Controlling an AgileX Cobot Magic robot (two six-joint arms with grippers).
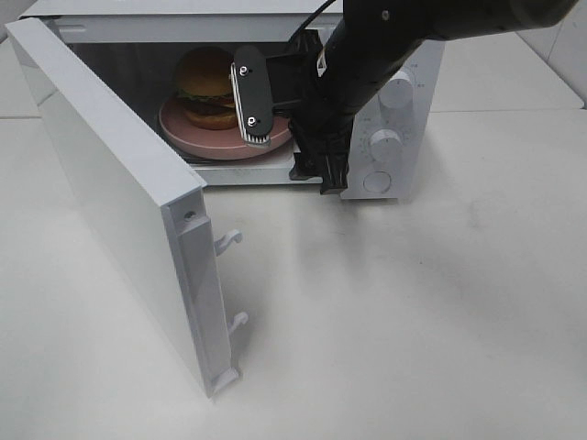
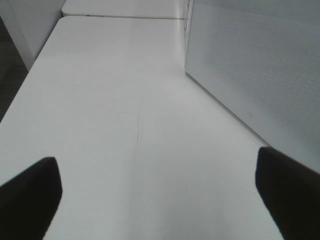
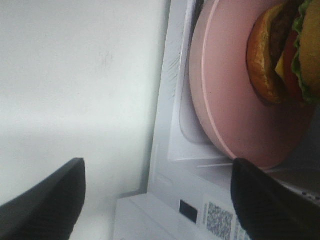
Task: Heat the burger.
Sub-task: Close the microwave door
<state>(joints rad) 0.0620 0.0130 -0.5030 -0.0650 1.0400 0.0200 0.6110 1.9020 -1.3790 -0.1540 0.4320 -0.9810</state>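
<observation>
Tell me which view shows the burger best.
Exterior high: the burger sits nearly whole on the pink plate inside the open microwave, with only one edge hidden by the right arm. Right wrist catches only a cropped slice of it. Left wrist shows none of it.

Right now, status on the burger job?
Left hand open, right hand open, both empty. Burger on pink plate inside microwave. Door wide open.

I seem to be working in a lab-style test space dressed as a kitchen: a white microwave (image 1: 390, 147) stands on plain white tables (image 1: 413, 302) butted edge to edge.
</observation>
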